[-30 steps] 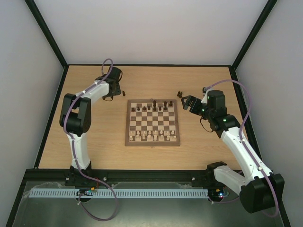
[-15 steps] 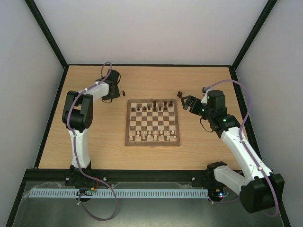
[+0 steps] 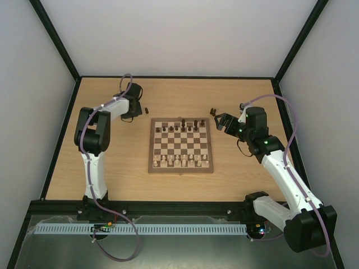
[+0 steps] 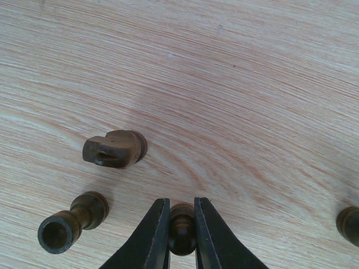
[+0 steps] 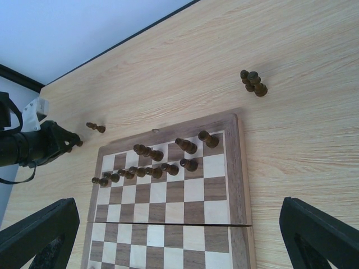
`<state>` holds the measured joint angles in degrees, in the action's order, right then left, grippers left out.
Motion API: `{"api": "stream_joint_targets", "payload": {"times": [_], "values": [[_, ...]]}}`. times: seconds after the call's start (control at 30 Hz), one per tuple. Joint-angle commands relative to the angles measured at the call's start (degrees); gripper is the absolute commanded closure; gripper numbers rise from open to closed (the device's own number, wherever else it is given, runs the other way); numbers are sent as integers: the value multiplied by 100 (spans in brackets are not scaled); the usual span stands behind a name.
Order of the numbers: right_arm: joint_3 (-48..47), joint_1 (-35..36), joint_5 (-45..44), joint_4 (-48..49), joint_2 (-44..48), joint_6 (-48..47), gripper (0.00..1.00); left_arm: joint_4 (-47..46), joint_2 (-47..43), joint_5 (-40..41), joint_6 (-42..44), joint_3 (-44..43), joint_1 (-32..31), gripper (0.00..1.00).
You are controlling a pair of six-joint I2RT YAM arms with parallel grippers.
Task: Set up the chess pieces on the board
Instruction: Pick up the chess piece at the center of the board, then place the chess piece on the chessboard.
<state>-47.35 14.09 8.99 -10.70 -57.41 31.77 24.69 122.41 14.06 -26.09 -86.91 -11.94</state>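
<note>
Pale, straight-grained wooden table [image 4: 235, 84]. Checkered board [image 5: 240, 168], light-framed, lies ahead of the right gripper [image 5: 179, 235], jaws spread wide; dark turned pieces [image 5: 151, 152] stand along its far rows. Left gripper [image 4: 181, 203] pinches one round-topped piece [image 4: 182, 238]. A knight [image 4: 115, 149] stands upright just up-left of those jaws.

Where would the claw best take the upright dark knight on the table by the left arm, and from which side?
Probably from straight above, pinching the knight across its neck, between head and round base. It stands upright on the table, so its head and flanks are free.
</note>
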Motion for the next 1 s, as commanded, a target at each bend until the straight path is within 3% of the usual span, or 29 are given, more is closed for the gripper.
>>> {"api": "stream_joint_targets", "payload": {"times": [0.0,0.27,0.47,0.67,0.97], "values": [[57,-26,102,89,-42,17,1,111,-136,216,-6,36,-61,93],[56,-26,-162,30,140,24,1,866,-1265,245,121,-134,-998,92],[34,-25,-738,-99,423,31,2,1626,-1688,-236,349,-719,-2443,90],[25,-41,-1526,-296,872,84,1,2055,-1386,-425,475,-1417,-3568,89],[82,-48,-2299,-375,1616,137,2,2264,-38,-799,616,-2699,-4184,89]]}}
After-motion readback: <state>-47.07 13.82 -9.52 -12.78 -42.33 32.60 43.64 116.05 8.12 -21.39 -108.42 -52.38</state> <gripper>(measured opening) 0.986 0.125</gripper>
